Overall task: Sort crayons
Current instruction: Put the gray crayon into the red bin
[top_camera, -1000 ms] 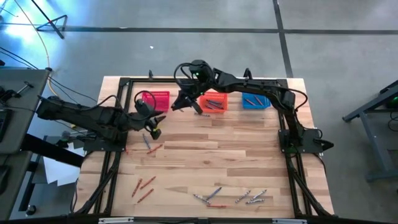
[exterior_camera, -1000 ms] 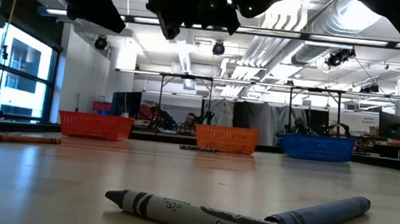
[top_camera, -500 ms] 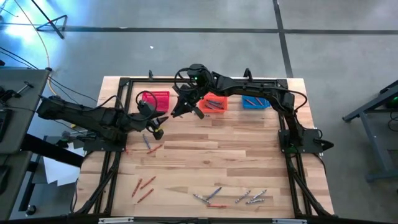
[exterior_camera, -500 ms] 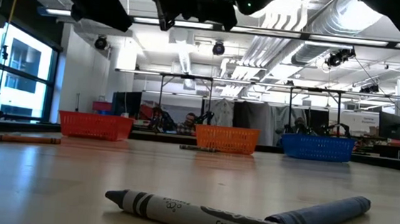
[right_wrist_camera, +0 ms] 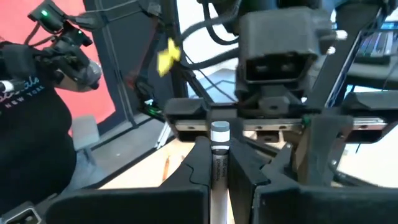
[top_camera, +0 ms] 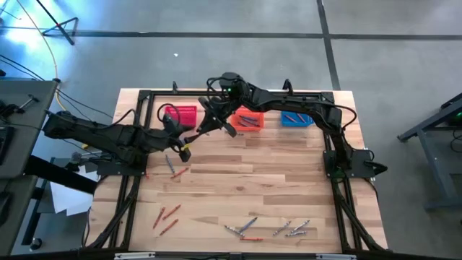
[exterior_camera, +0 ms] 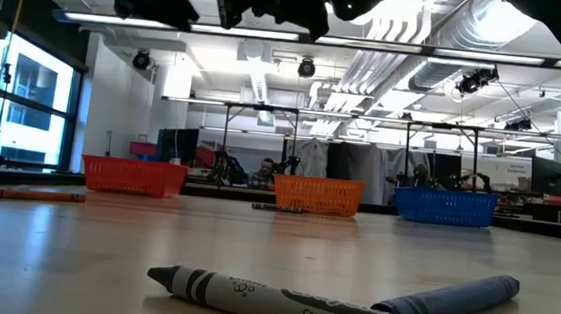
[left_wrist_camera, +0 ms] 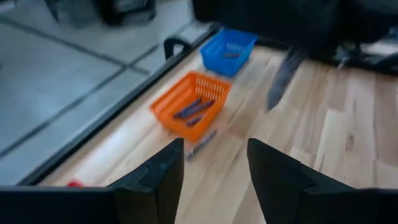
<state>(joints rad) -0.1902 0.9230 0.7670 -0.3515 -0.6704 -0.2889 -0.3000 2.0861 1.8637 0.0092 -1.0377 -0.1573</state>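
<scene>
From the overhead camera I saw a grey concrete floor around the wooden table, crossed by dark seam lines. A grey bench stood left of the table, white papers on the floor beside it. At table height, the room behind was a large open workshop: white ceiling ducts, long strip lights, tall windows at far left, and dark-framed workstations at the back.

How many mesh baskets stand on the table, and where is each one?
3, in a row along the table's far edge: the red basket on the left, the orange basket in the middle, partly under the right arm, the blue basket on the right.
</scene>
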